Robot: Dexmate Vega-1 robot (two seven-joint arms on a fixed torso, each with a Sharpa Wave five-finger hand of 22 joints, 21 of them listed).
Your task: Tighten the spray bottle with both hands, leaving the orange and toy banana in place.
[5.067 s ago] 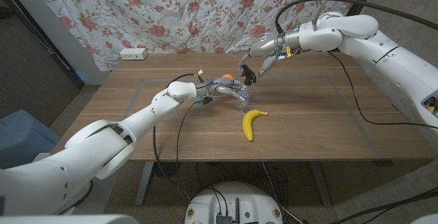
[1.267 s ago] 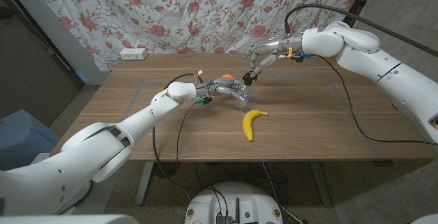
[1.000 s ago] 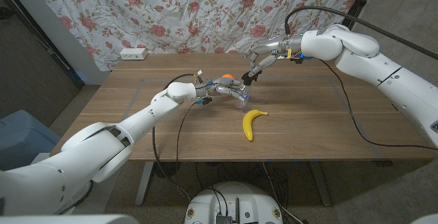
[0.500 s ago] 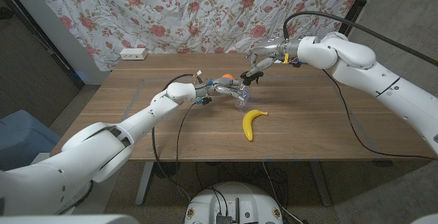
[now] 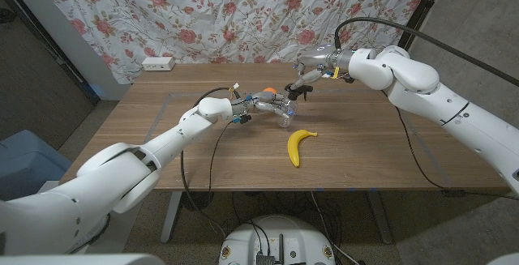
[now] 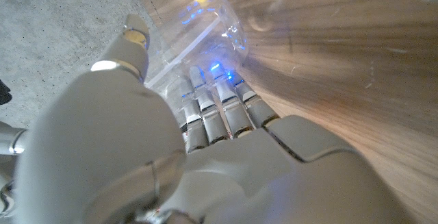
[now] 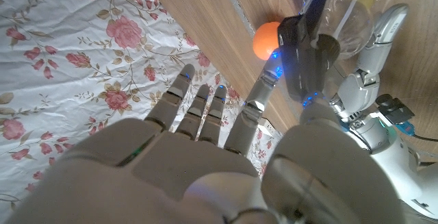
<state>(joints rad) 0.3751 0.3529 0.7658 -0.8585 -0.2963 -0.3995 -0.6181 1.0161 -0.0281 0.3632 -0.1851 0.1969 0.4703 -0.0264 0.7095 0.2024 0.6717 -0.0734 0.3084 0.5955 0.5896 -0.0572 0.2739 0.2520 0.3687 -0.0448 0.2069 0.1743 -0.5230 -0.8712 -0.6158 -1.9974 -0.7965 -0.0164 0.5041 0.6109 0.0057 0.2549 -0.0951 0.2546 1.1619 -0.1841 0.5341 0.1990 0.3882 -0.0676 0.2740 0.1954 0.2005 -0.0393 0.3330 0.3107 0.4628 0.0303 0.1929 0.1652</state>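
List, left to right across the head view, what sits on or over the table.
power strip → left hand → toy banana → right hand. The orange and spray bottle overlap the left hand, so I leave them out.

orange [image 5: 266,92]: bright orange
toy banana [image 5: 298,146]: yellow
spray bottle [image 7: 356,8]: clear body, black head
curtain [image 5: 243,14]: white, pink roses
table [image 5: 365,143]: brown woodgrain

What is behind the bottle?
The orange sits just behind the bottle, partly covered by the left hand holding it. Its far side is hidden.
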